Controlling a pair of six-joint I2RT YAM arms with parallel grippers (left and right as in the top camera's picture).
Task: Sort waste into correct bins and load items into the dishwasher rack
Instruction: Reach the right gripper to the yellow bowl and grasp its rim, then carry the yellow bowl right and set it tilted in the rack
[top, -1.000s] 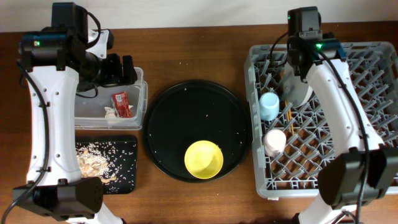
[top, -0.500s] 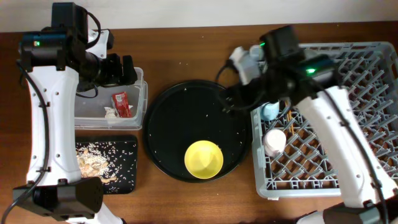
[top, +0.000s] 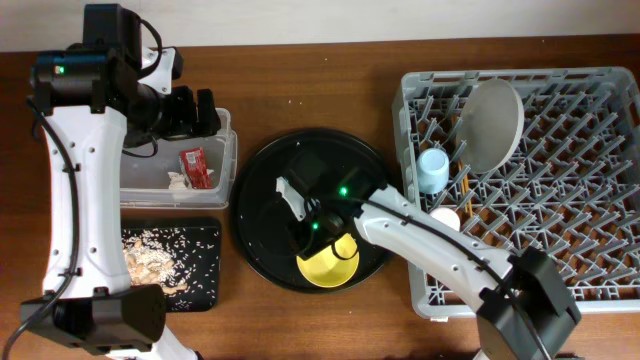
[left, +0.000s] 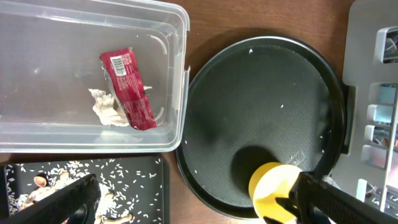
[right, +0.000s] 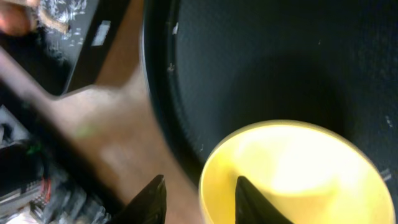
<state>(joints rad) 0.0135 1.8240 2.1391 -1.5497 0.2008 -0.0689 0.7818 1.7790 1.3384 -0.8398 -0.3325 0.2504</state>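
The yellow bowl (top: 335, 268) (left: 270, 190) (right: 298, 174) sits at the front of the round black tray (top: 270, 190). My right gripper (top: 318, 232) (right: 200, 180) is low over it, jaws astride the bowl's left rim: one finger inside, the other outside with a gap still showing. My left gripper (top: 190, 112) (left: 199, 205) hangs open above the clear tub (top: 225, 160), which holds the red wrapper (top: 194, 165) (left: 129, 90) and the white paper ball (top: 178, 181). In the dishwasher rack (top: 590, 200) stand the plate (top: 492, 122), blue cup (top: 433, 168), pink cup (top: 445, 217) and chopsticks (top: 465, 185).
The shallow black tray (top: 205, 270) in front of the tub holds rice and beige food scraps (top: 150, 262). Crumbs are scattered over the round tray. My right arm stretches from the rack's front left corner across the round tray.
My right arm left the plate standing in the rack, swung left over the round tray and came down onto the yellow bowl, its jaws narrowing. The left arm stayed still.
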